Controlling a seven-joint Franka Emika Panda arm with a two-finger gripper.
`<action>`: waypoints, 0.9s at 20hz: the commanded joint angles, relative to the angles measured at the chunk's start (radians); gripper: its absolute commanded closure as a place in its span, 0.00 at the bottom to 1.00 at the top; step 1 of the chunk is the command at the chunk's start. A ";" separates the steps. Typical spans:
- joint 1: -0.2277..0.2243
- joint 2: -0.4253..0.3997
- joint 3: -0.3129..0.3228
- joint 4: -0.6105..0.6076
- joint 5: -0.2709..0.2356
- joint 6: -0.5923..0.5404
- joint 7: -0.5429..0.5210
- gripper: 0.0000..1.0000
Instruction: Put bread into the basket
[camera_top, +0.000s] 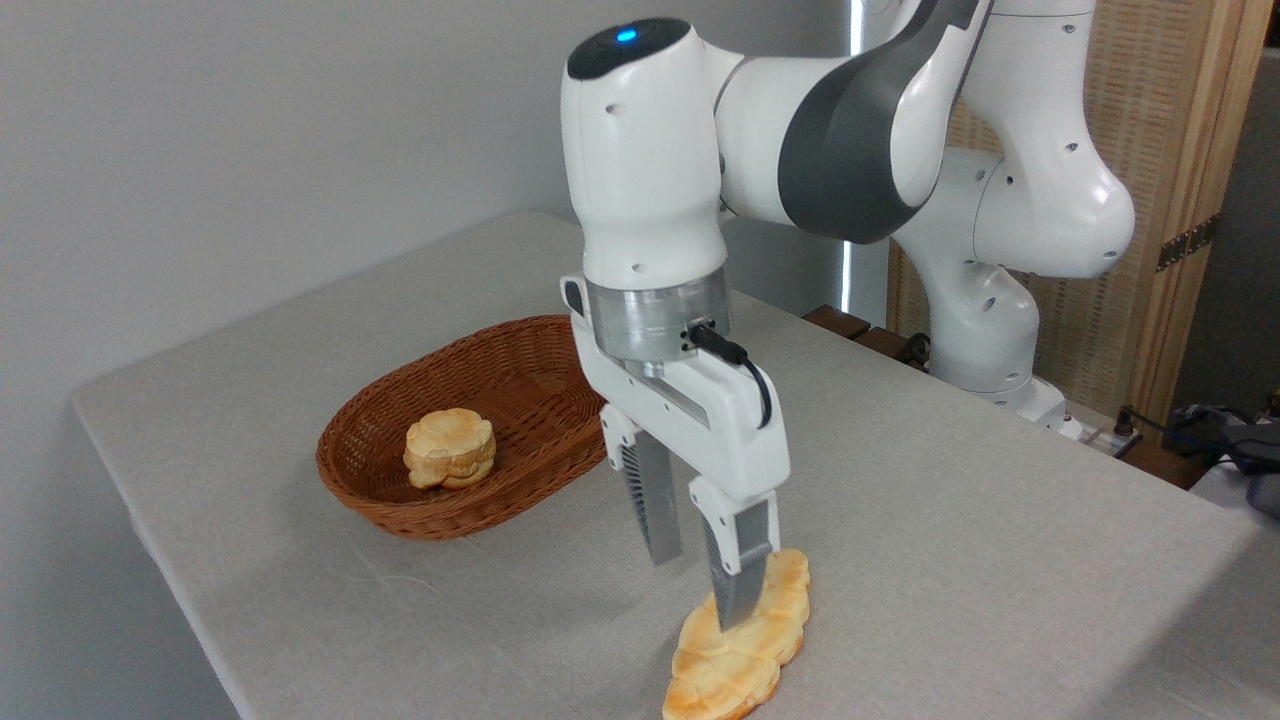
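surface: grey table (950, 520) | room: pale wall (200, 130) | jaws (700, 590): apart over bread (745, 655)

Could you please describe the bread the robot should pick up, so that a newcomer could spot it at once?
Start at the table's near edge, below the gripper. The bread lies flat there, long, golden and bumpy, unlike the small round bun inside the basket.

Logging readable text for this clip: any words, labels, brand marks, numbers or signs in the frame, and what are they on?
None can be read.
Robot arm: no lettering visible, only a blue light on top.
End effector: no marking visible.
Bread, basket, bun, table: all plain.
Clutter at the right edge: too small and blurred to tell.
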 joint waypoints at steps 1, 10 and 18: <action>-0.003 -0.007 0.029 -0.015 0.028 0.024 0.020 0.00; -0.003 0.018 0.029 -0.026 0.074 0.058 0.021 0.00; -0.003 0.018 0.029 -0.030 0.097 0.053 0.014 0.00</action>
